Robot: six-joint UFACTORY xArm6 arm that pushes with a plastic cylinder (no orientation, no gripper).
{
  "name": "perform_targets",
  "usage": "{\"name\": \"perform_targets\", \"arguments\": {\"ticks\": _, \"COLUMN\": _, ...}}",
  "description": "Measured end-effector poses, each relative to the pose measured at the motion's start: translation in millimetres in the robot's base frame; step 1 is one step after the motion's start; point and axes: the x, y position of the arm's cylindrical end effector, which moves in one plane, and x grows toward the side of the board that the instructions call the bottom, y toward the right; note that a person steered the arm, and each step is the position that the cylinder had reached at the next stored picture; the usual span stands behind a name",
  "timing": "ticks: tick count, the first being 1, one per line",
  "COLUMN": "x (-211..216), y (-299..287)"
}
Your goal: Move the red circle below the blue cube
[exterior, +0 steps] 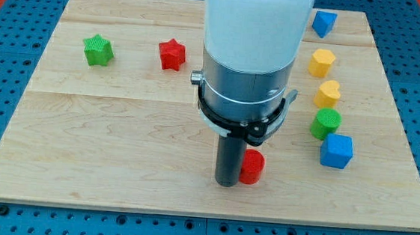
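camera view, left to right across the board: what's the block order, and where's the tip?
green star → red star → my tip, touching the left side of the red circle → blue cube. The blue block at the top, two yellow blocks and green cylinder overlap in x on the right, so I left them out.

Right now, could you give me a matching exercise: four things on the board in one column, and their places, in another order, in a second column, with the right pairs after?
Things:
1. green star
2. red circle
3. blue cube
4. red star

Places:
A. just below the green cylinder, on the view's right
B. farthest to the view's left
C. touching my tip on its right side
D. between the green star and the arm

Pairs: 1-B, 2-C, 3-A, 4-D
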Motion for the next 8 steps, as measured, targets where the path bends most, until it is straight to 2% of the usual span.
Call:
{"name": "perform_targets", "arguments": {"ticks": 2, "x": -9, "y": -12}}
{"name": "perform_targets", "arguments": {"ticks": 3, "x": -9, "y": 10}}
{"name": "perform_targets", "arguments": {"ticks": 5, "x": -35, "y": 16}}
{"name": "perform_targets", "arguments": {"ticks": 6, "x": -31, "y": 49}}
{"name": "perform_targets", "arguments": {"ticks": 8, "x": -5, "y": 65}}
